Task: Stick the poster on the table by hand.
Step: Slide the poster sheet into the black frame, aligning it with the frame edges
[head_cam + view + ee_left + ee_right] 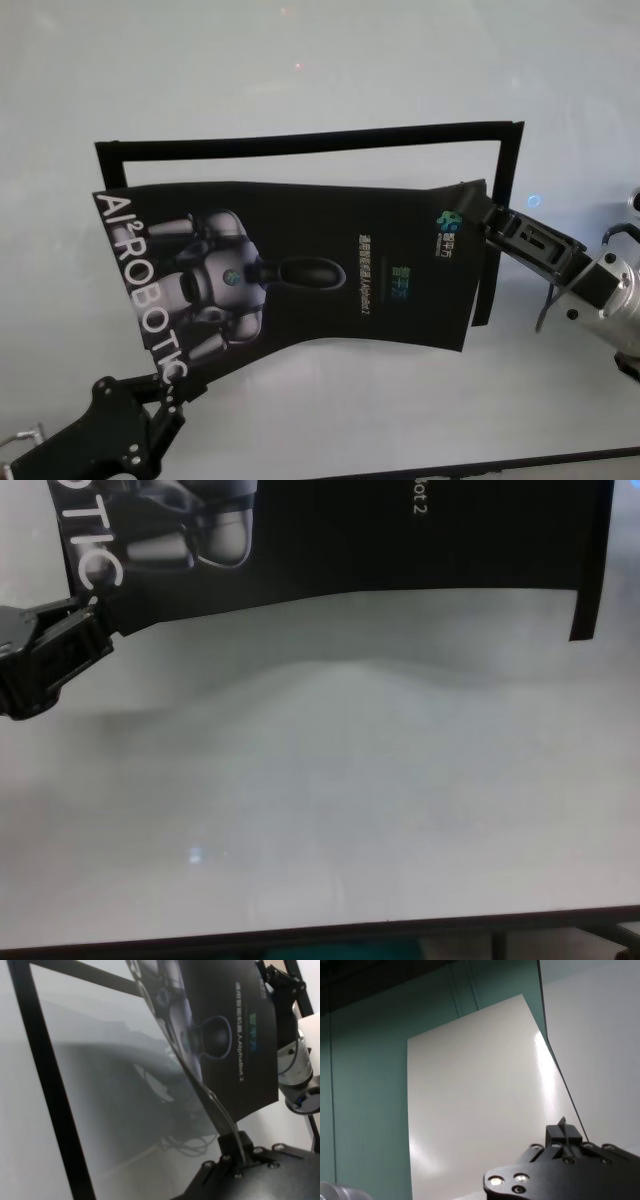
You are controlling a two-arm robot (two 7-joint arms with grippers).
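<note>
The poster (300,265) is held up off the desk (300,60), stretched between the two arms, printed side toward the head camera. Its long axis runs from the robot's left to its right, roughly parallel to the desk's near edge.

The left end effector (165,400) is clenched on the poster's near-left corner, just below the white lettering — the chest view shows the same pinch (88,608). In the left wrist view the sheet's edge is seen running into the closed tips (239,1152).

The right end effector (478,215) is clamped on the upper part of the poster's right edge. In its own wrist view the pale back of the sheet (480,1105) takes up the middle of the frame and a thin edge is pinched at the tips (564,1132).

A black tape frame (310,140) is laid on the desk behind and to the right of the poster; its far strip and right strip (485,270) are visible. The poster hangs skewed to this outline, with the left end nearer the robot.

Judgement: the coming move turns on squaring the sheet to the frame — the left corner lies farthest from its place, so the left arm has more to travel. The sag along the near edge suggests the sheet is slack and may wrinkle when lowered.
</note>
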